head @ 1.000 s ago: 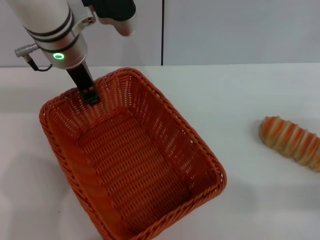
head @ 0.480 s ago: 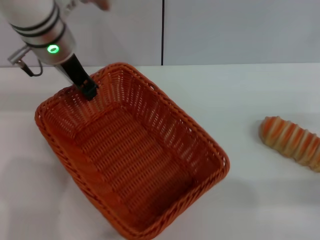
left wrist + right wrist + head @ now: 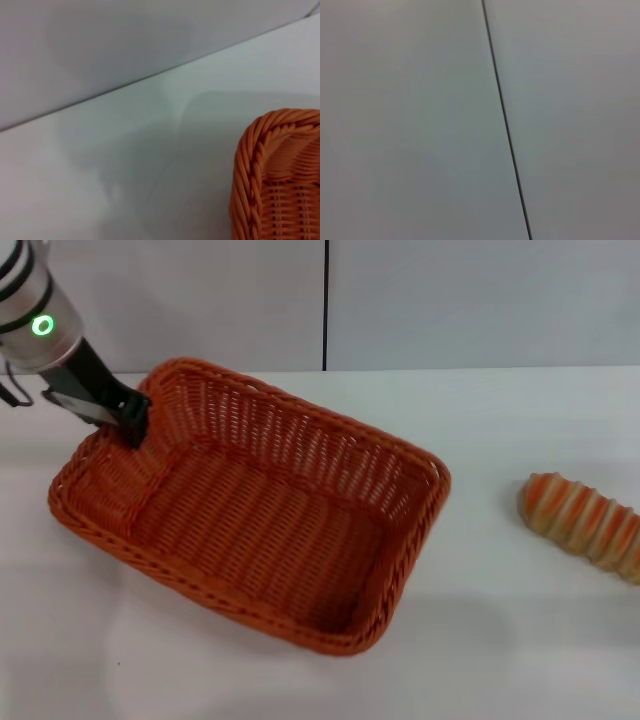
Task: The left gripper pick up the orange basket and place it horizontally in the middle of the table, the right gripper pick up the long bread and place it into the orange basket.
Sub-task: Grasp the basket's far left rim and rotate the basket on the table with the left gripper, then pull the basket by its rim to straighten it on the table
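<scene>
Orange basket is lying crosswise mid-table, my left gripper clamping its left rim, while the long bread is waiting at right, untouched, my right gripper unseen.

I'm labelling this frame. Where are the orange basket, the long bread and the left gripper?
orange basket [image 3: 255, 525], head view, woven floor.
long bread [image 3: 580, 523], head view, mid-loaf.
left gripper [image 3: 133, 421], head view, fingertips at the basket's rim.

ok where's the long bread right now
In the head view the long bread lies on the table at the robot's far right, apart from the orange basket.
</scene>
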`<state>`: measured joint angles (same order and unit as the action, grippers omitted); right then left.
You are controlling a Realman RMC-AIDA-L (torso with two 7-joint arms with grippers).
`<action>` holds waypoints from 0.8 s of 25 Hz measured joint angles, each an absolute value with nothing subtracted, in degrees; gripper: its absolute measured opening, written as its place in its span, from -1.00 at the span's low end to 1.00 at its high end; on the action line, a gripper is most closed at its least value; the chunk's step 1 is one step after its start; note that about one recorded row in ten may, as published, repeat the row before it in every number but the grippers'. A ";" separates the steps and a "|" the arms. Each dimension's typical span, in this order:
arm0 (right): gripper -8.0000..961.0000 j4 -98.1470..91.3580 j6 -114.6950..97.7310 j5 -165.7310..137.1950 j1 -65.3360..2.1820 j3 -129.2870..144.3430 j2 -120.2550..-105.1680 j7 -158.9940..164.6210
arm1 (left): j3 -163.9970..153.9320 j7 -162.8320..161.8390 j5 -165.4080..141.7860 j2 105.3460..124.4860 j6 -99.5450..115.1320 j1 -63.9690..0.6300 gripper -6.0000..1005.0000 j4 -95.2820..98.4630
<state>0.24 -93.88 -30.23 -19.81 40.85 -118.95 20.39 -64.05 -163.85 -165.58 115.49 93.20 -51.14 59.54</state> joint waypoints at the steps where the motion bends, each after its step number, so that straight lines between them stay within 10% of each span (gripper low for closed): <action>1: 0.05 0.07 -93.77 -30.23 -19.76 40.86 -118.92 21.38 | -63.83 -164.15 -165.58 115.40 93.32 -51.01 -0.55 59.69; 20: 0.05 -1.06 -93.78 -32.56 -19.96 41.13 -118.73 22.86 | -56.76 -165.01 -165.61 116.43 101.87 -42.26 -0.65 69.07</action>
<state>-1.06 -93.78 -32.56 -19.96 41.13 -118.73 22.86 -56.76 -165.01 -165.61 116.43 101.87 -42.26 69.07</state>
